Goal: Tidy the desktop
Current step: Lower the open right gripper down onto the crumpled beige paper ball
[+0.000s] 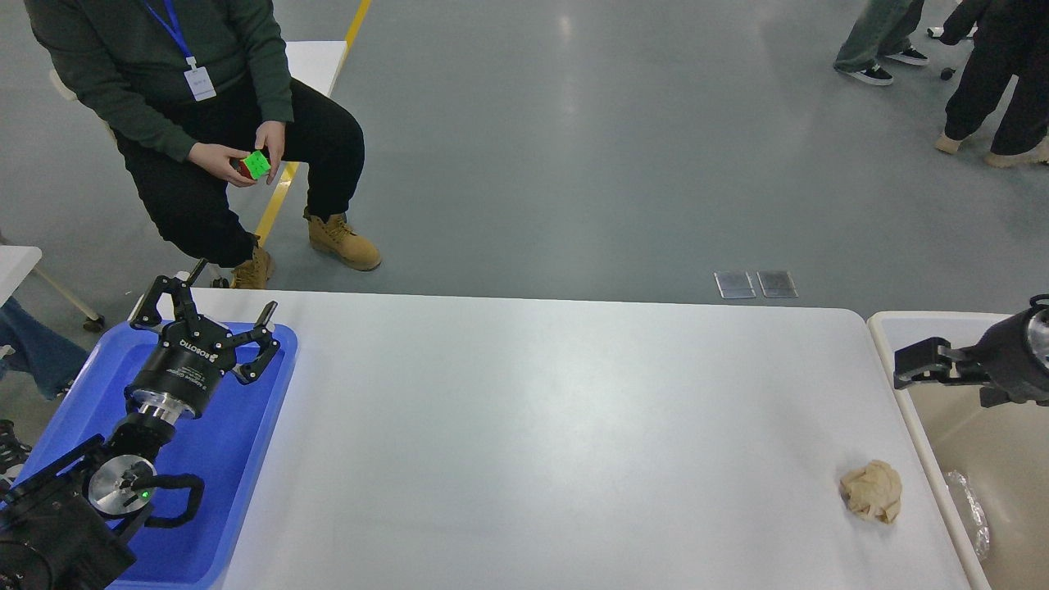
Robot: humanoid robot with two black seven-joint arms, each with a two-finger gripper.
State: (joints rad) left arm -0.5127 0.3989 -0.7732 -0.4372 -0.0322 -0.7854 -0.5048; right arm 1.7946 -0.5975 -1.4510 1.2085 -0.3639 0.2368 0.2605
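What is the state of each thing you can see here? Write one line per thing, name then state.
left gripper: fingers spread open, empty, over the blue tray.
right gripper: over the beige bin, fingers hard to tell apart.
desktop: bare apart from the paper ball.
paper ball: crumpled, lying near the desktop's right edge.
cube: held in the seated person's hands.

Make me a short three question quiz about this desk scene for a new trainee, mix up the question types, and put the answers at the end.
1. True or false: the crumpled paper ball lies on the white desktop, near its right edge.
2. Which gripper hangs over the blue tray? A) left gripper B) right gripper
3. Fill in: the seated person behind the desktop holds a puzzle ____.

Key: 1 true. 2 A, its fingers spread open; the other is above the beige bin. 3 cube.
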